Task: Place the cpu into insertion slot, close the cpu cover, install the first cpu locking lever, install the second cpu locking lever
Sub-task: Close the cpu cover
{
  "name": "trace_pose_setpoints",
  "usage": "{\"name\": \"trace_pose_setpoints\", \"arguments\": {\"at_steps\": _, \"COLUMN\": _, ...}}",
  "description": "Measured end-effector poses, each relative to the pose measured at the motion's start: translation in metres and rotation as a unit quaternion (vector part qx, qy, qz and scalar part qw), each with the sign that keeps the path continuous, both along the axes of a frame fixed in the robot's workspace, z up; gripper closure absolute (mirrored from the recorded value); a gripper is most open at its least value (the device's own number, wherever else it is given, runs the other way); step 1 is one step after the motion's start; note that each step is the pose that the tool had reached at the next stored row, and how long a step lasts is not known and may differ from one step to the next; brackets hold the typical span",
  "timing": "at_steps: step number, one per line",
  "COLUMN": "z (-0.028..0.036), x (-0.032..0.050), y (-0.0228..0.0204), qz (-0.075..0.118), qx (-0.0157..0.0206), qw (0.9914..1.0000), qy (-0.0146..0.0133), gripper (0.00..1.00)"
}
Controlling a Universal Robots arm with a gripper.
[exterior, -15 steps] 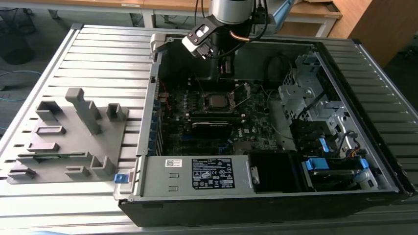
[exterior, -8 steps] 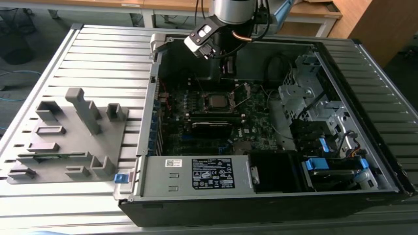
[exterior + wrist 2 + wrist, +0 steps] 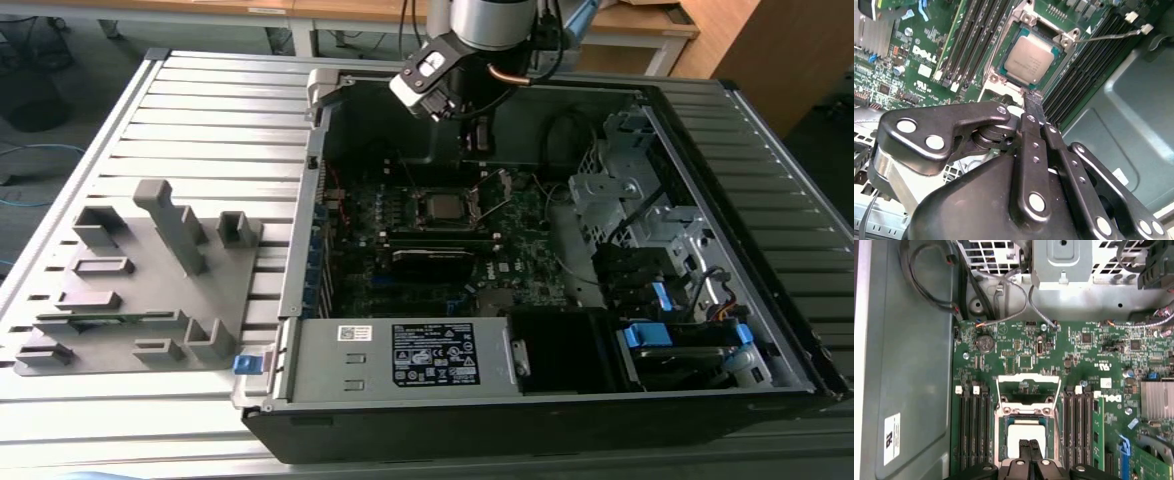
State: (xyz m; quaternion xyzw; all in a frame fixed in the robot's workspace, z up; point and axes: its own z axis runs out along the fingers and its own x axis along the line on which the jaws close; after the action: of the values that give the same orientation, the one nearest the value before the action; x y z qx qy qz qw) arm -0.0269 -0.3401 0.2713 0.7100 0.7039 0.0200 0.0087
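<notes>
The cpu (image 3: 1029,60) lies flat in the insertion slot (image 3: 999,64), silver face up, on the green board. In the first wrist view the cpu (image 3: 1019,437) shows under the cpu cover (image 3: 1028,378), which stands raised open beyond it. A thin wire locking lever (image 3: 1109,35) sticks out loose beside the socket. My gripper (image 3: 1032,100) hangs just above the socket's edge, fingers pressed together with nothing between them. In the exterior view the gripper (image 3: 474,140) is over the back of the case, a little behind the socket (image 3: 442,207).
The board sits inside an open computer case (image 3: 307,250) on a slatted metal table. Memory slots (image 3: 971,425) flank the socket on both sides. Drive bays and cables (image 3: 641,220) fill the exterior view's right. A grey parts fixture (image 3: 147,280) stands outside the case on the left.
</notes>
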Motion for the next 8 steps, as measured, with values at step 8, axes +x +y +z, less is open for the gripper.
{"name": "trace_pose_setpoints", "arguments": {"at_steps": 8, "z": 0.0, "x": 0.0152, "y": 0.0, "qz": 0.0, "qx": 0.0, "qw": 1.0, "qy": 0.0, "gripper": 0.89}}
